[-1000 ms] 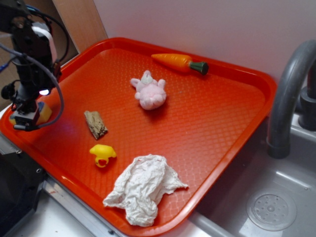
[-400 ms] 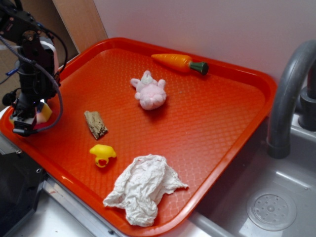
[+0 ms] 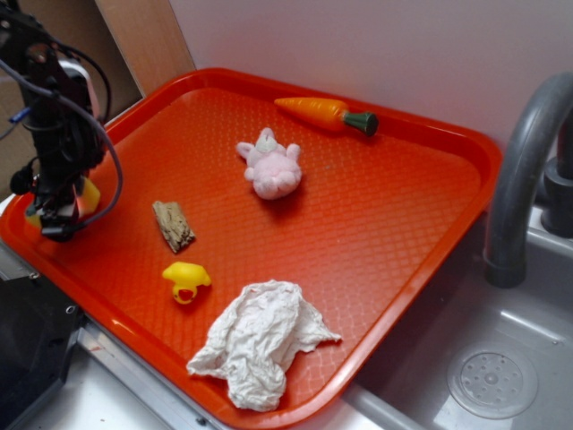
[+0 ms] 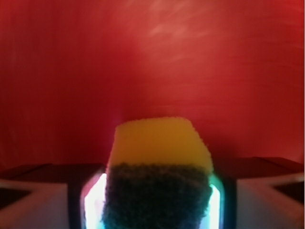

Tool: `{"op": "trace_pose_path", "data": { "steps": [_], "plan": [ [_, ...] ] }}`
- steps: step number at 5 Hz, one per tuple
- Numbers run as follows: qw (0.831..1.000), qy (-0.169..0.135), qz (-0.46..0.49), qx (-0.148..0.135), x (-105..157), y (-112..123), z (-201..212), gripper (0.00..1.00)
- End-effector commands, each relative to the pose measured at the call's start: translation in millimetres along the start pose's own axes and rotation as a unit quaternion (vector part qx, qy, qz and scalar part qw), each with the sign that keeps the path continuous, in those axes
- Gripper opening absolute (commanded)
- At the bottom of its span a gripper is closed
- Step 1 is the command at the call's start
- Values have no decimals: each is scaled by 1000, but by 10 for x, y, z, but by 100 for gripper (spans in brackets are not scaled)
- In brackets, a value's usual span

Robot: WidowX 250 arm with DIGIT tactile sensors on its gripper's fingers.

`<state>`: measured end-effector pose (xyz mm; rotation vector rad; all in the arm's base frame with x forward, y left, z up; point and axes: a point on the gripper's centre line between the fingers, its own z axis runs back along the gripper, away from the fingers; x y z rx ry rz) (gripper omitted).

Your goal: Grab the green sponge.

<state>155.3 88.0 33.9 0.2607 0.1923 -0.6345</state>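
The green sponge (image 4: 158, 157), yellow foam with a dark green scouring pad, sits between my gripper's (image 4: 152, 198) two fingers and fills the gap between them in the wrist view. In the exterior view my gripper (image 3: 56, 213) stands upright over the left corner of the red tray (image 3: 376, 215). Yellow foam of the sponge (image 3: 89, 193) shows on either side of the fingers. The gripper is shut on the sponge. I cannot tell whether the sponge still touches the tray.
On the tray lie a toy carrot (image 3: 324, 113), a pink plush bunny (image 3: 271, 167), a wood piece (image 3: 174, 225), a yellow rubber duck (image 3: 185, 280) and a crumpled white cloth (image 3: 260, 339). A grey faucet (image 3: 524, 179) and sink (image 3: 492, 381) stand at the right.
The arm has shifted slightly right and straightened over the sponge. The yellow foam now shows on both sides of the fingers. The other things have not moved.
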Motion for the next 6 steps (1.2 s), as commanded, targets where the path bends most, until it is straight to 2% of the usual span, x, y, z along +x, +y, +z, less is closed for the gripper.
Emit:
{"op": "trace_pose_path", "data": {
  "steps": [1,2,3,4,5,6],
  "plan": [
    [957,-112,268,15,774,-94,1154,0],
    [920,-84,383,-7,1042,-112,1478,0],
    [872,-60,485,-21,1037,-13,1697,0],
    [855,-101,507,-47,848,34,2100,0],
    [856,-145,493,-51,676,102,2188,0],
    [889,-180,416,-65,761,67,2104,0]
  ]
}}
